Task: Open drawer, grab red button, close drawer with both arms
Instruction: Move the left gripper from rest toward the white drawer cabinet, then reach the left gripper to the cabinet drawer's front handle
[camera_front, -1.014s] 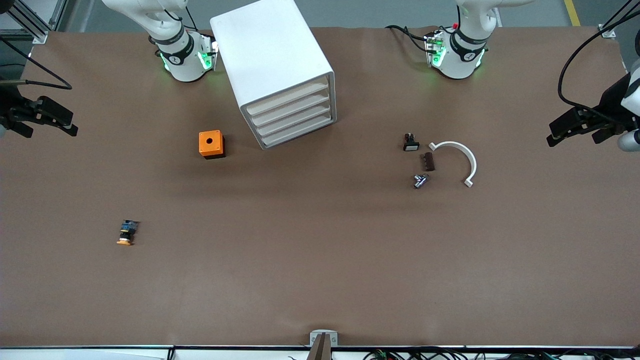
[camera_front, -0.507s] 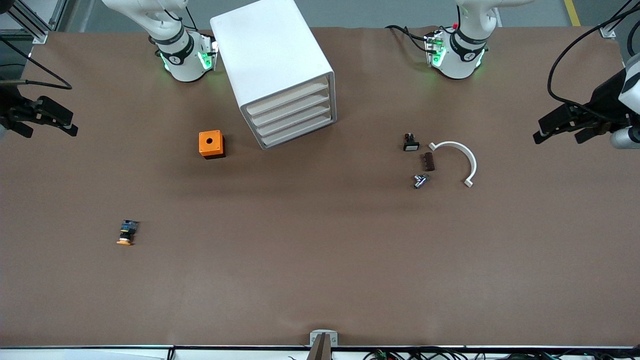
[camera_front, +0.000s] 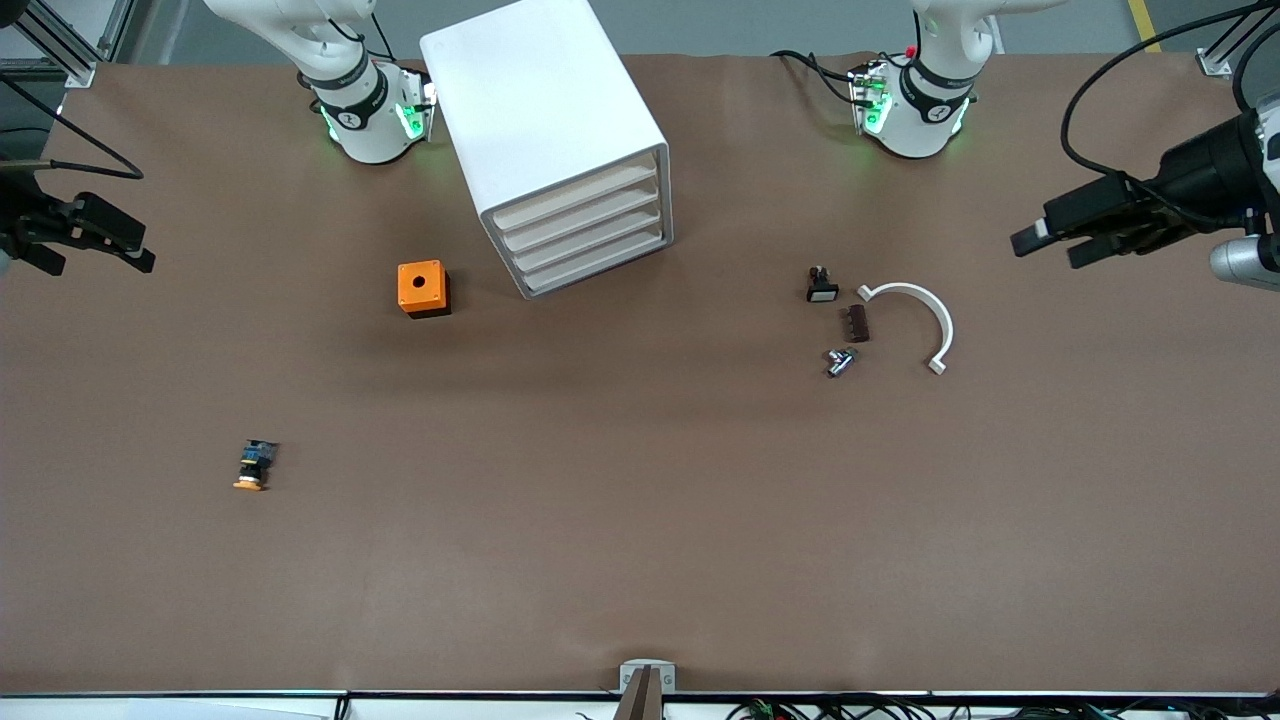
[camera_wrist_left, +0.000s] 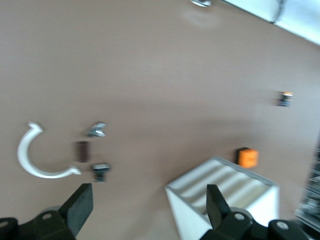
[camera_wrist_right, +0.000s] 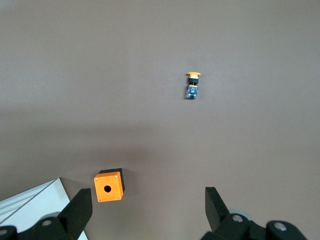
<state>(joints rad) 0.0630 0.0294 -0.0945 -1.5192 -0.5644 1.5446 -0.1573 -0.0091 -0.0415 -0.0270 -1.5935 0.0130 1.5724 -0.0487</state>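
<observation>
The white cabinet (camera_front: 545, 120) stands between the two arm bases. Its four off-white drawers (camera_front: 585, 235) are all shut, and it also shows in the left wrist view (camera_wrist_left: 225, 195). The red-capped button is out of view. My left gripper (camera_front: 1055, 245) is open and empty, up over the left arm's end of the table; its wrist view shows the jaws wide apart (camera_wrist_left: 149, 200). My right gripper (camera_front: 95, 250) is open and empty, waiting over the right arm's end of the table, its jaws also wide apart (camera_wrist_right: 147, 200).
An orange box with a hole (camera_front: 423, 288) sits beside the cabinet. An orange-capped button (camera_front: 255, 466) lies nearer the front camera. A black-and-white part (camera_front: 822, 285), a brown block (camera_front: 857, 323), a silver part (camera_front: 840, 361) and a white curved piece (camera_front: 941, 311) lie toward the left arm's end.
My left gripper has moved in from the table's end toward the cabinet. The right arm has not moved. Nothing on the table has shifted.
</observation>
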